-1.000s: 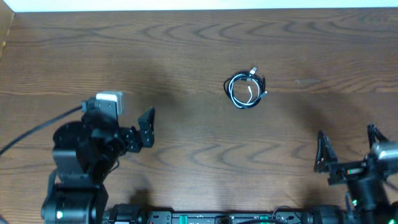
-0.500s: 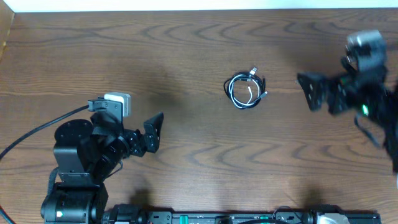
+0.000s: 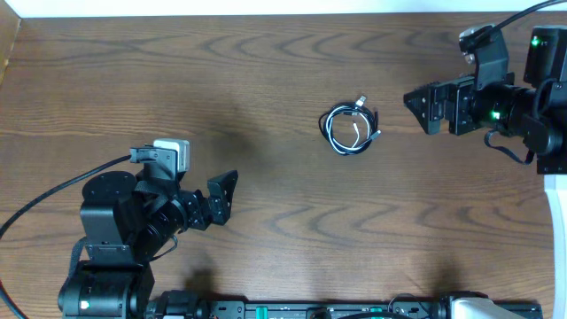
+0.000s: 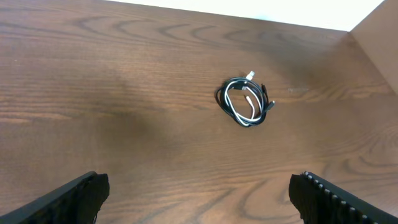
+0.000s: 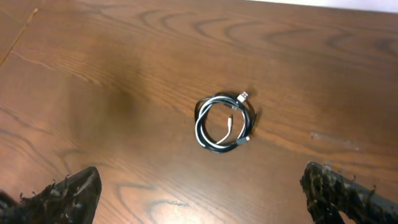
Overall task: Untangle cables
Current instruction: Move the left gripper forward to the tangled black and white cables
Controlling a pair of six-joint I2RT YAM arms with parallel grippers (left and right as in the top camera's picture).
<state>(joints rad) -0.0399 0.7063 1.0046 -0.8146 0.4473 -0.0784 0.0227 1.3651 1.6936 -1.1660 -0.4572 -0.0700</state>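
Logging left fingers [image 4: 84, 194]: spread fully apart, gripping nothing, touching nothing, hanging over bare worktop [image 3: 266, 71] at front left. Same entry for right fingers [image 5: 68, 194]: spread wide, empty, no contact, hovering toward far right with tips turned to the middle.

Locating cables [image 3: 352, 129]: just right of worktop centre, one black and one white, wound together into a single small flat coil with black loops outermost. Silvery plug [image 3: 361, 99] poking out at far side of coil; white plug end lying inside the loop. Coil between the two sets of fingers and apart from both, nearer the right set, well apart from the left. Framed ahead between the fingertips in both wrist views.

Checking edges: far edge along top of overhead view, pale strip [image 3: 266, 7] beyond it, coil well short of it. Lighter wooden panel [image 3: 7, 44] standing at far-left corner. White link of right arm showing below its black part.

Open room: bare wood on every side of coil, widest stretch toward left. Black lead [image 3: 44, 199] curving from left arm off the left side.
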